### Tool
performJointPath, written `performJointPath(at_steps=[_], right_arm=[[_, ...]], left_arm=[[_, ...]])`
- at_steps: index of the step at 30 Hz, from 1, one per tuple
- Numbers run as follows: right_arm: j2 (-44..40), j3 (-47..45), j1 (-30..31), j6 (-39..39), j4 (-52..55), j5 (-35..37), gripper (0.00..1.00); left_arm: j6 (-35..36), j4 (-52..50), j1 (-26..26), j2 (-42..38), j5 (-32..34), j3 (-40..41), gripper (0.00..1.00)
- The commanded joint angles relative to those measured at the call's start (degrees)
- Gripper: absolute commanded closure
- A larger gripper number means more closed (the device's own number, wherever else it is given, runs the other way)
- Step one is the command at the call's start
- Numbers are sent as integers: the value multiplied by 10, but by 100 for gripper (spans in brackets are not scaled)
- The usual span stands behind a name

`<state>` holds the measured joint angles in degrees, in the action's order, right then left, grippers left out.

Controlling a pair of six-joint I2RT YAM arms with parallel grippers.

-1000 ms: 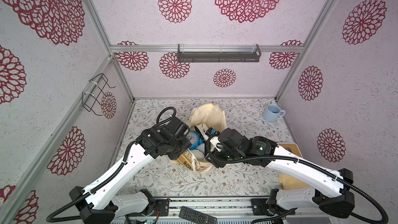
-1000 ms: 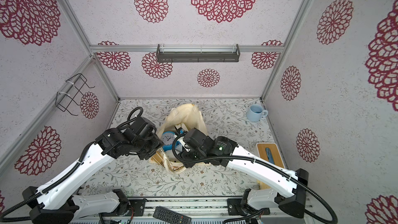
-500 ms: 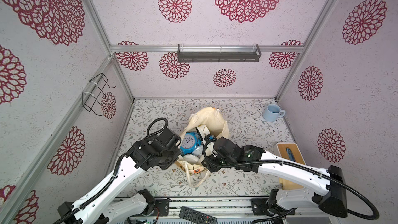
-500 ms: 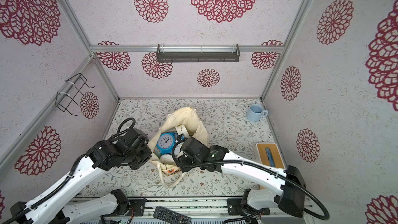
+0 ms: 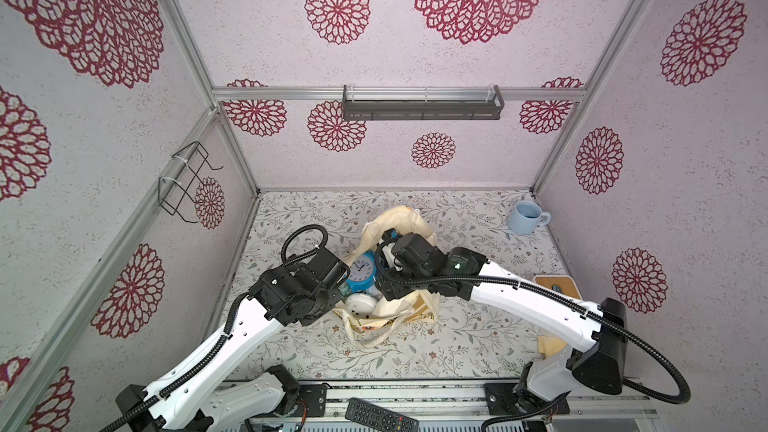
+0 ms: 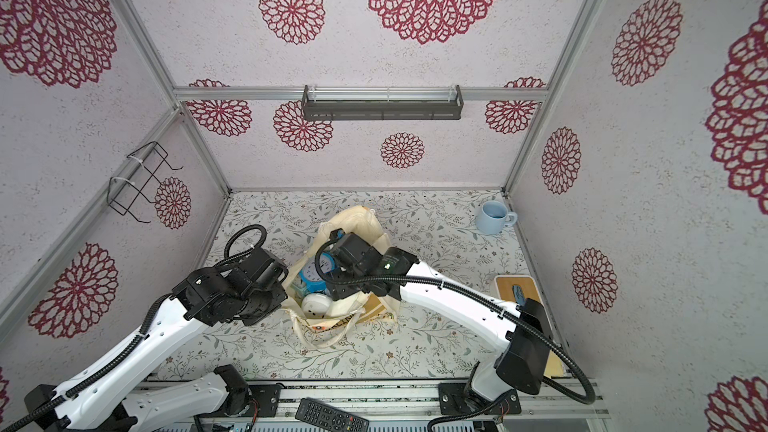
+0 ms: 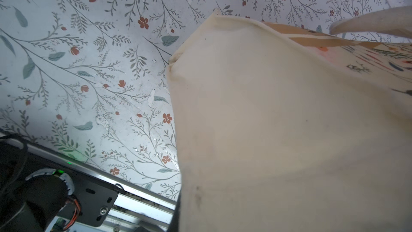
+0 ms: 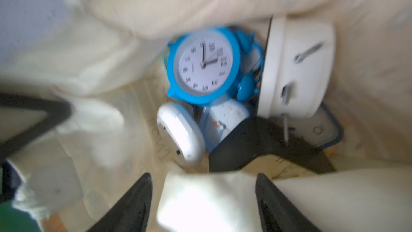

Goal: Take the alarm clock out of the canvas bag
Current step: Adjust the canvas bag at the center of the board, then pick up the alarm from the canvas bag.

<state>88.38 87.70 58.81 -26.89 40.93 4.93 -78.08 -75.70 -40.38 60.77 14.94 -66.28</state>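
I see the floral surface (image 5: pixel 457 334) with the canvas bag (image 5: pixel 399 218) slumped near its middle, mouth gaping upward, its tan printed band toward the front edge

My two arms meet over that mouth. The left pincer (image 5: pixel 340 286) sits at the bag's left rim and is clamped tight. Its tips are out of sight, but in the left wrist view the cream cloth runs taut right up toward it, so I read it as gripping the rim

The right pincer (image 8: pixel 202 176) hangs just inside the mouth from the right side, spread wide and gripping nothing. A loose fold of bag cloth lies between its fingers (image 8: pixel 138 199)

The alarm clock (image 8: pixel 204 65), bright blue with a white dial, lies face up inside the bag, beyond the right pincer's tips and not touching them. In both top views it shows between the two wrists, nearer the left rim

It is crowded there. A white round case (image 8: pixel 296 68) with metal keys leans against the clock's bell side. A white oval thing (image 8: pixel 180 135) and a pale blue piece (image 8: pixel 225 119) lie between the clock and the pincer, alongside a dark shape I cannot identify; this view is blurred

A pale blue mug (image 5: pixel 524 218) stands well apart by the back right corner, and a black remote (image 5: pixel 382 413) rests on the front rail
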Motion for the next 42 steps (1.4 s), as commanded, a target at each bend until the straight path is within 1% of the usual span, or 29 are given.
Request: performJointPath(at_steps=[1, 3, 6, 9, 12, 15, 19, 25, 28, 30, 37, 40, 42], right_arm=[[25, 89, -24, 18, 48, 79, 24], [59, 135, -39, 15, 71, 101, 24], [117, 200, -64, 5, 112, 112, 21], [155, 227, -69, 13, 131, 111, 16], [178, 226, -70, 14, 139, 108, 11], [193, 215, -70, 4, 145, 123, 8], [203, 189, -72, -4, 136, 132, 6], [214, 145, -76, -13, 115, 112, 7], [214, 123, -78, -15, 96, 97, 11], [212, 114, -79, -13, 83, 87, 16], [194, 112, -78, 2, 63, 91, 35], [180, 115, -77, 12, 58, 101, 47], [171, 119, -74, 23, 54, 111, 50]], left_arm=[[11, -41, 13, 1, 82, 5, 100], [13, -21, 14, 0, 87, 8, 100], [17, 6, 14, 2, 90, 11, 100], [20, 25, 16, 8, 88, 9, 100], [21, 37, 17, 13, 87, 8, 100], [27, 47, 19, 16, 86, 8, 100], [40, 59, 24, 22, 82, 5, 100], [53, 61, 27, 37, 84, -10, 100], [54, 64, 28, 39, 84, -10, 100], [53, 64, 28, 39, 84, -9, 100], [63, 64, 28, 42, 100, -24, 100], [74, 59, 28, 50, 115, -40, 100], [82, 54, 28, 55, 127, -53, 100]])
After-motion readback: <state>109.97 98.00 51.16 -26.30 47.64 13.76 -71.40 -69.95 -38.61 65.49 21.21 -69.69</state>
